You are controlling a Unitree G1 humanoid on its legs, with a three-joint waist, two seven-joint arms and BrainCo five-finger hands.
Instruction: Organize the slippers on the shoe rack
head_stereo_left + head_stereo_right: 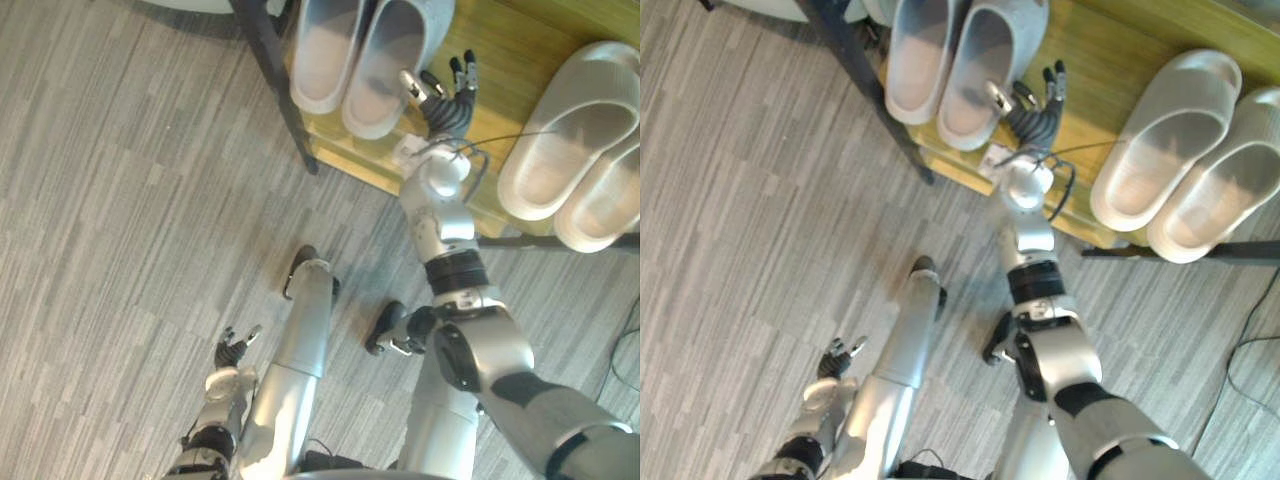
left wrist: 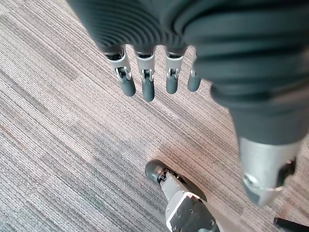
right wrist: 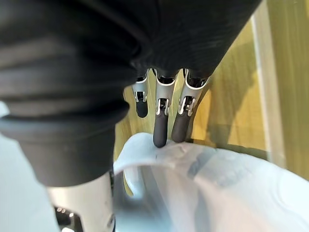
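Two grey slippers stand side by side on the wooden shoe rack (image 1: pixel 510 60), toes away from me. My right hand (image 1: pixel 447 105) is at the heel of the right-hand grey slipper (image 1: pixel 385 60). Its fingers (image 3: pixel 161 125) are straight and spread over the shelf beside that slipper, while the thumb lies over the rim on the inner side. The left-hand grey slipper (image 1: pixel 325 55) is untouched. My left hand (image 1: pixel 232 350) hangs low over the carpet with relaxed fingers (image 2: pixel 147 82), holding nothing.
A pair of white slippers (image 1: pixel 570 130) lies on the same shelf to the right. The rack's black leg (image 1: pixel 275 70) runs down at the shelf's left corner. A small white piece (image 1: pixel 408 150) sits on my right wrist. Grey carpet (image 1: pixel 120 200) covers the floor.
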